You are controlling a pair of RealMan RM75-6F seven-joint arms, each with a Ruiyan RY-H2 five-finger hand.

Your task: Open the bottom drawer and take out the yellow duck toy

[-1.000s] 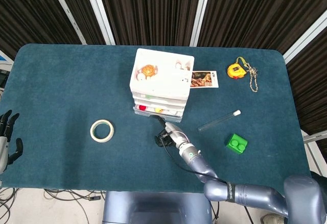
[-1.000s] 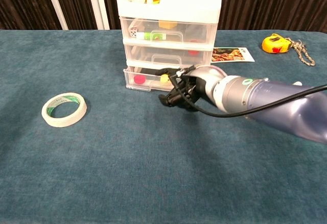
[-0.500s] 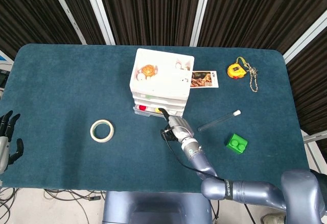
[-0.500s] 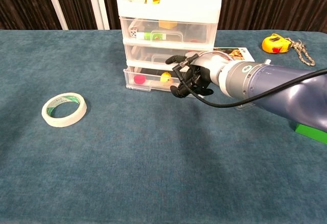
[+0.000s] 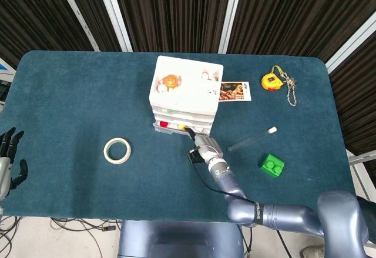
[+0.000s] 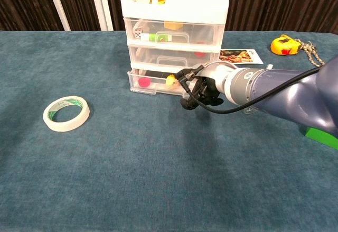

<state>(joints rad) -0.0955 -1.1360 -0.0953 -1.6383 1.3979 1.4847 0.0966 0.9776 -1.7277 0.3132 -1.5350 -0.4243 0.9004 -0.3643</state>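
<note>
Now the right hand (image 6: 198,90) is at the front edge of the open bottom drawer (image 6: 150,85), fingers curled beside the duck (image 6: 171,79), not grasping it. Left hand (image 5: 8,163) rests, fingers spread.

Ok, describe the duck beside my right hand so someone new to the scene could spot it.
Find the white drawer unit in the middle of the blue table. Its bottom drawer is pulled slightly out, and the right hand is at its front. The yellow duck toy sits inside by the fingertips, the only yellow piece there beside a red disc.
</note>
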